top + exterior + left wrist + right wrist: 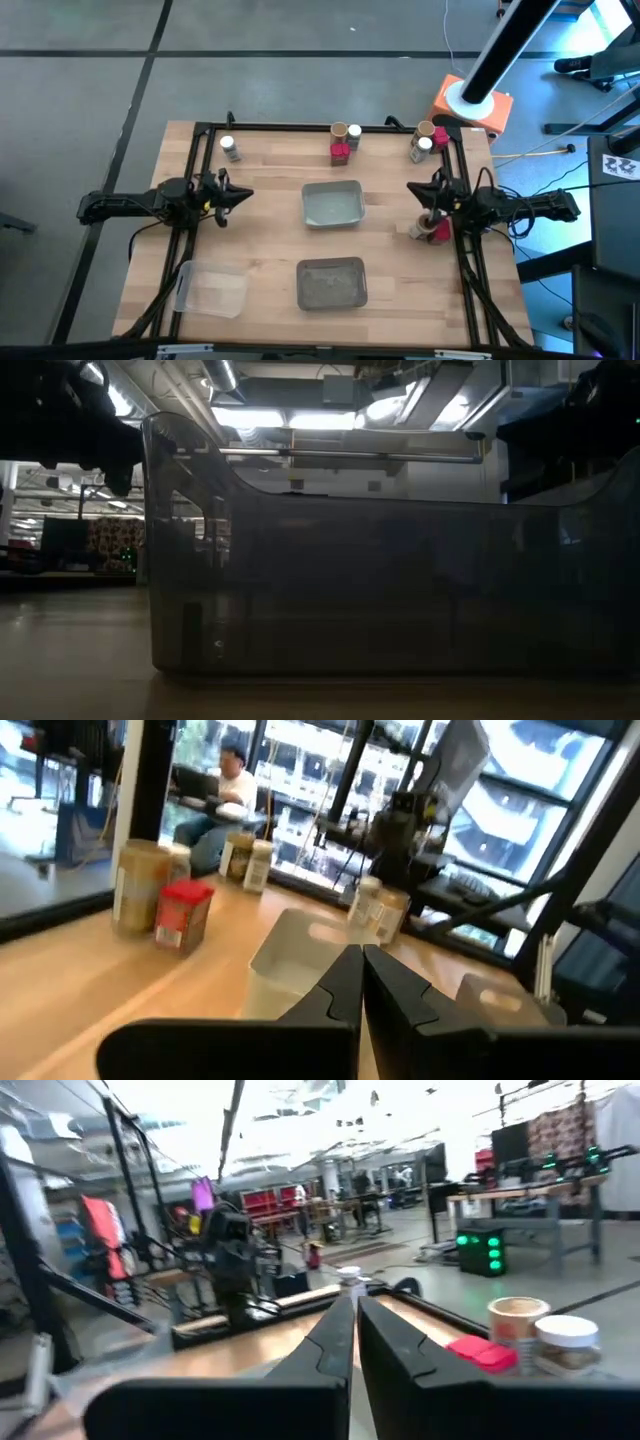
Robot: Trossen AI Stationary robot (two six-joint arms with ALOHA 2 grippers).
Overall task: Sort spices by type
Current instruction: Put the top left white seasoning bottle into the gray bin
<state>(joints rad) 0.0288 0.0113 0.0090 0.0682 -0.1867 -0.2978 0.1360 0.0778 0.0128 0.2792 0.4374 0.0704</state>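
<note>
The spices stand in groups on the wooden table. A white-lidded jar [229,148] is at the far left. A tan-topped cylinder [340,131] and a red packet [340,152] stand at the far middle. A cylinder [425,130], a jar [424,145] and a red packet [441,138] fill the far right corner. Another red packet [436,230] sits under the right arm. My left gripper [243,195] hovers shut at mid-left, pointing right. My right gripper [412,189] hovers shut at mid-right, pointing left. The left wrist view shows a cylinder [140,885] and a red packet [185,915].
A grey tray [332,203] lies mid-table between the grippers, and a second grey tray [332,282] lies near the front edge. A clear tray [212,290] sits at the near left. A black frame [280,126] borders the table. A tray wall [380,590] fills the low view.
</note>
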